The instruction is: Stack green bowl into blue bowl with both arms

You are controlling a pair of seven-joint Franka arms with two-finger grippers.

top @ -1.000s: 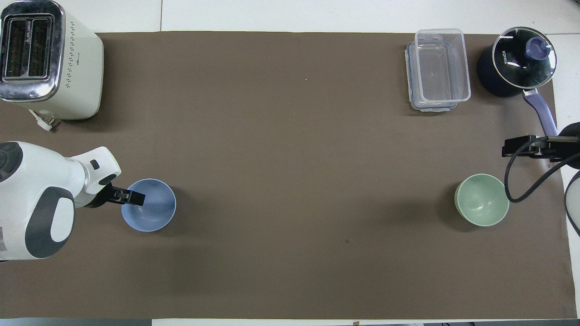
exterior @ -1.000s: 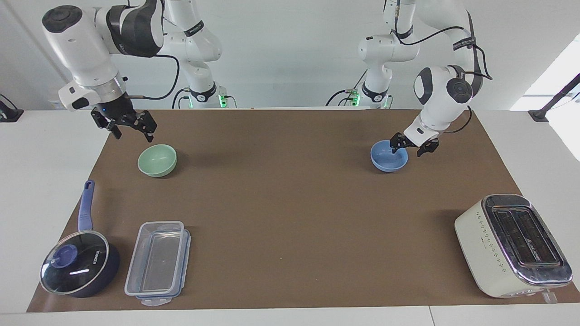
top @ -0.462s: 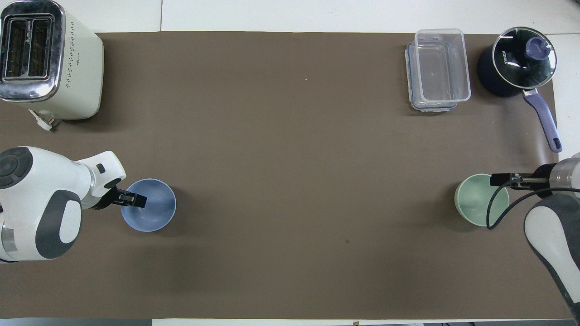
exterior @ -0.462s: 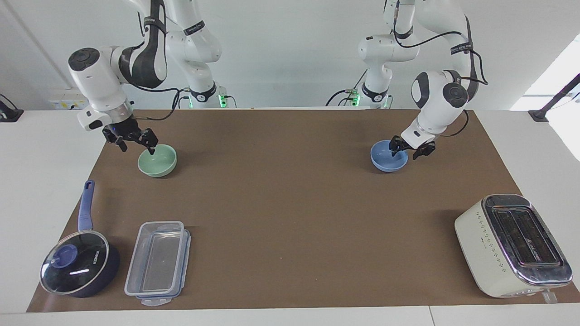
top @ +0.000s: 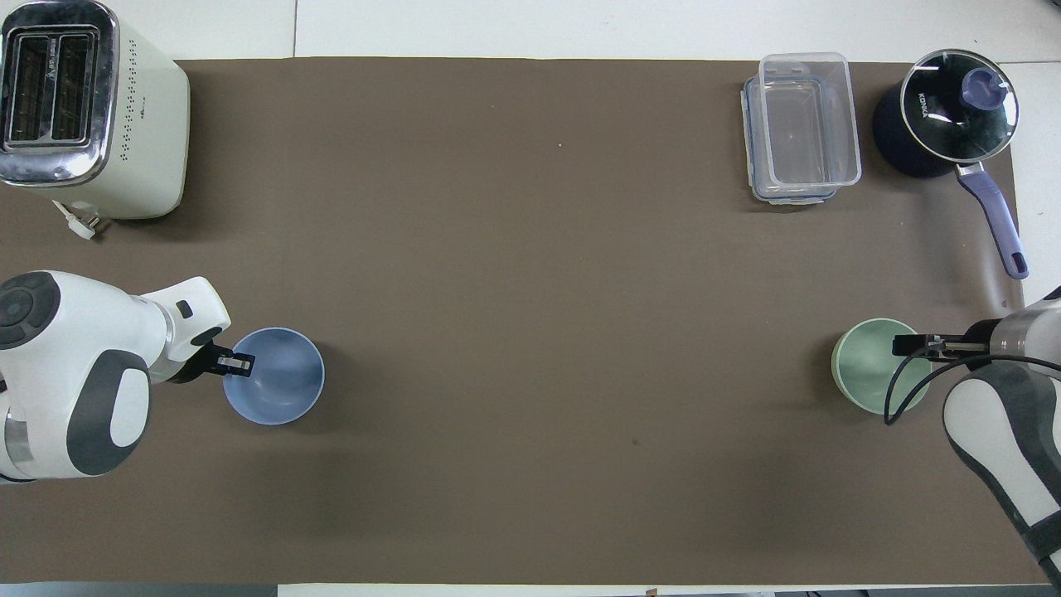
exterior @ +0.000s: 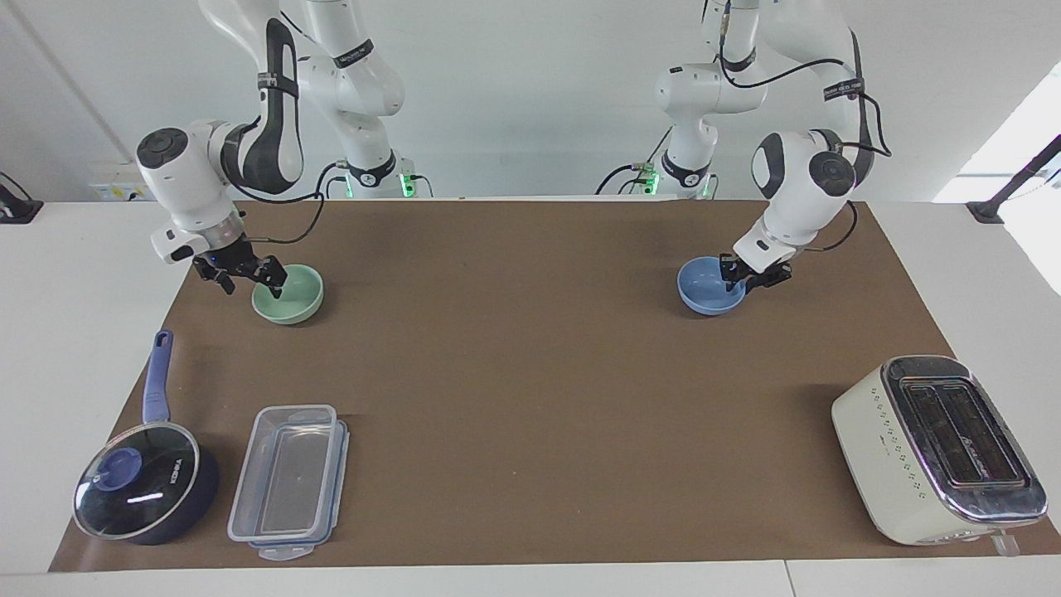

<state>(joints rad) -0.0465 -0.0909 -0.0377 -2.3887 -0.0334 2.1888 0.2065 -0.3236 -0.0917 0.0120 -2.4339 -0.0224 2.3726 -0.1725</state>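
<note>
Gripping is the step in hand at both ends of the brown mat (top: 530, 249). Reading the overhead view as a clock face, the blue bowl (exterior: 704, 294) sits on the mat at about eight o'clock, toward the left arm's end. The green bowl (exterior: 292, 297) sits at about four, toward the right arm's end, well apart from it. Neither bowl is lifted.

The left gripper (exterior: 750, 278) is down at the blue bowl's rim, at the bowl's own nine o'clock in the overhead view. Its fingers are drawn in on the wall, one inside and one outside, which looks like a pinch on the rim.

The right gripper (exterior: 251, 288) is spread wide. It straddles the green bowl's rim at that bowl's three o'clock and has hold of nothing yet.

To do this well, the right gripper should probably settle low enough that both pads cover the wall, then close squarely, so the bowl neither tips nor skids. A shallow bite risks the rim slipping out on the lift.
</note>
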